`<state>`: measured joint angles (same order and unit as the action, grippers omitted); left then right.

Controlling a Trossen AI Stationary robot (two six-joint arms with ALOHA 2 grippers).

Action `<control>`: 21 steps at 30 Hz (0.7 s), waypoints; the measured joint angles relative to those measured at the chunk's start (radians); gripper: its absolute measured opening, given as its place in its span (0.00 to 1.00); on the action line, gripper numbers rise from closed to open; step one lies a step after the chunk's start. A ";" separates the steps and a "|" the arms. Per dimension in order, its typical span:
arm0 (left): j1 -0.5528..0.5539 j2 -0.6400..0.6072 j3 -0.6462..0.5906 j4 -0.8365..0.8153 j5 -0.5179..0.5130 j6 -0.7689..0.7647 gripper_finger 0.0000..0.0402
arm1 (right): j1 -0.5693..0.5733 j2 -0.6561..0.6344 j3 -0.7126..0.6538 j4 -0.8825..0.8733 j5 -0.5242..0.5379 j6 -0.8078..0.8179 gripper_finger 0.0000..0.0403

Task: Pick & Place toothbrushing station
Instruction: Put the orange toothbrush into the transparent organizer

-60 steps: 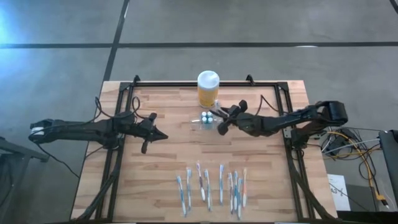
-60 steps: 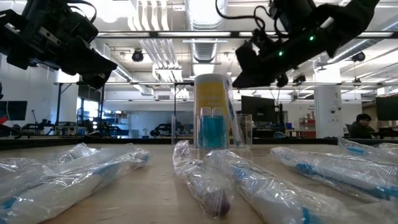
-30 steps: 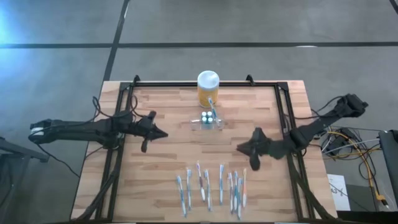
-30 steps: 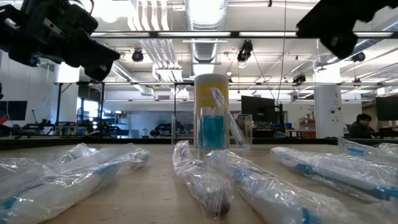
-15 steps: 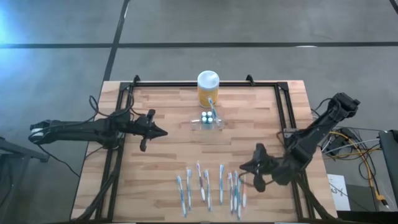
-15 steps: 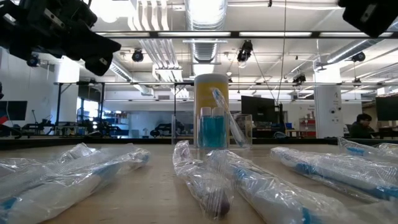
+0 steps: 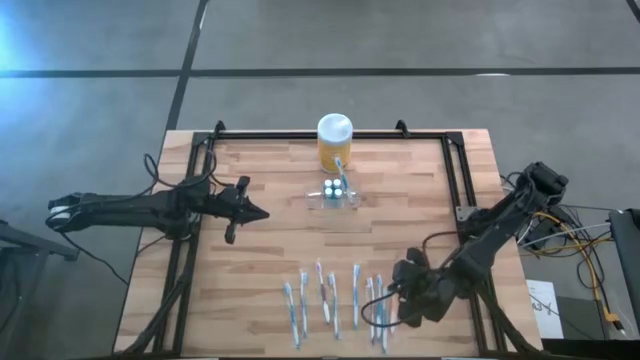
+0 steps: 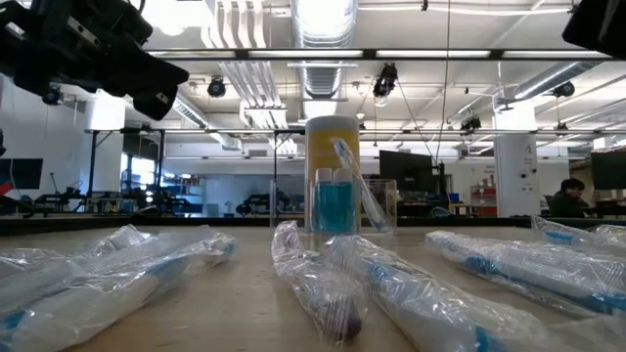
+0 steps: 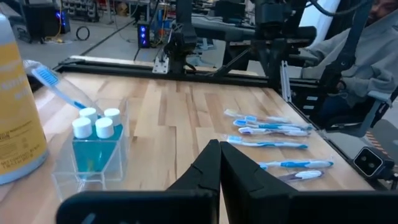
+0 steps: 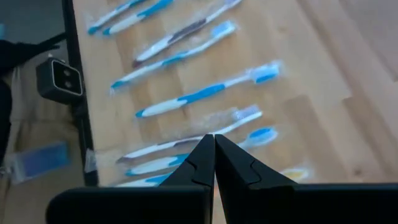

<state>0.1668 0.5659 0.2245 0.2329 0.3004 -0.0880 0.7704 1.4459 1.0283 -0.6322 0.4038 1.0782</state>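
The toothbrushing station (image 7: 333, 193) — a low clear plastic holder — stands on the wooden table (image 7: 270, 260) toward its far edge, just in front of the yellow jar (image 7: 334, 148) with a white lid. Inside it are small white-capped bottles (image 9: 96, 122) of blue liquid, and one plastic-wrapped toothbrush (image 9: 57, 87) leans out of it toward the jar. Neither gripper touches the holder. Along the near edge lies a row of plastic-wrapped toothbrushes (image 7: 340, 302), roughly parallel; in the low view they fill the foreground. The right gripper (image 7: 385, 300) hangs over the right end of this row, fingers pressed together with nothing between them — the right wrist view shows the wrapped brushes directly below its tips. The left gripper (image 7: 258, 214) hovers over the left half of the table, level with the holder but well apart from it, fingers likewise clenched and empty.
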 joint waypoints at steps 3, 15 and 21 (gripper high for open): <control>0.000 0.000 0.000 -0.010 0.000 -0.001 0.01 | 0.000 0.044 0.025 -0.039 -0.047 0.064 0.02; 0.000 0.000 -0.013 -0.047 0.001 -0.029 0.01 | 0.016 0.209 0.045 -0.100 -0.108 0.256 0.02; 0.000 0.001 -0.016 -0.048 0.001 -0.022 0.01 | 0.006 0.299 0.013 -0.107 -0.238 0.340 0.11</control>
<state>0.1669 0.5667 0.2085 0.1848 0.3016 -0.1101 0.7763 1.7451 1.0414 -0.7391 0.1661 1.4183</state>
